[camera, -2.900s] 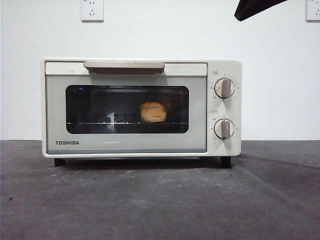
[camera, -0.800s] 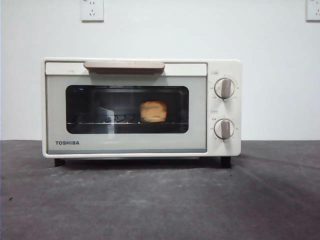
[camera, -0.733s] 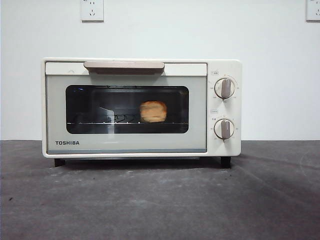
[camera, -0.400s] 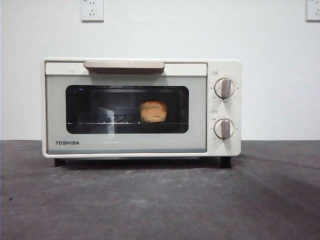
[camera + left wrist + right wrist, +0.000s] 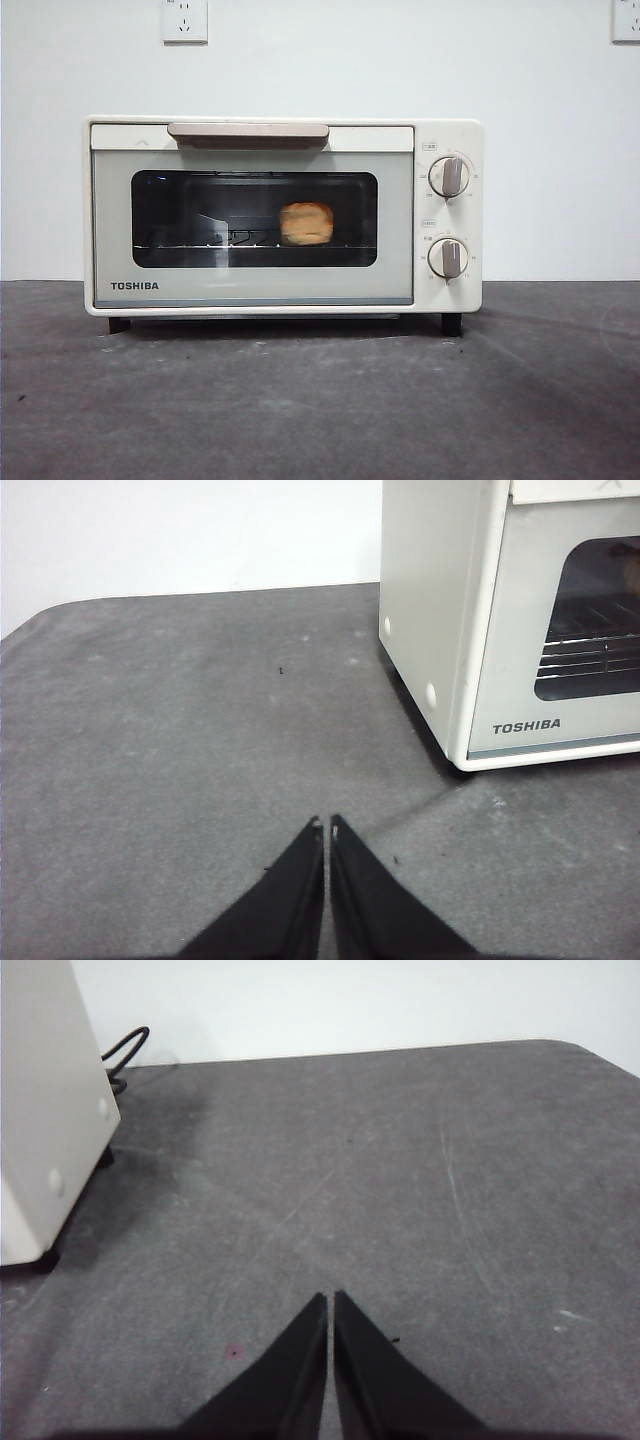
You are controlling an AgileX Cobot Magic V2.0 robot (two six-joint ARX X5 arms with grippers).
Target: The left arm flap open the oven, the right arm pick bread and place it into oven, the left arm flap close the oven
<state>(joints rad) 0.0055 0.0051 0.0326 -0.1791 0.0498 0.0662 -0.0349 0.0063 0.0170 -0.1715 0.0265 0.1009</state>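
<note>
Not much of the robot shows here, just the two grippers poking into their own wrist cams. The left gripper point(image 5: 327, 825) is a pair of matte black jaws, each a flat wedge that's wide at the base and tapers to a sharp point, with a tiny pale fleck right at each tip. The right gripper point(image 5: 329, 1298) looks identical: same plain black tapered blades, no visible screws, cables or markings on either.

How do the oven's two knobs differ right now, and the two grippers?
The upper knob sits above the lower knob on the oven; both pointers stand upright, so no clear difference in setting. The left gripper hangs near the oven's door corner; the right gripper is by its other side, well in front of the cord. Both are shut, empty.
</note>
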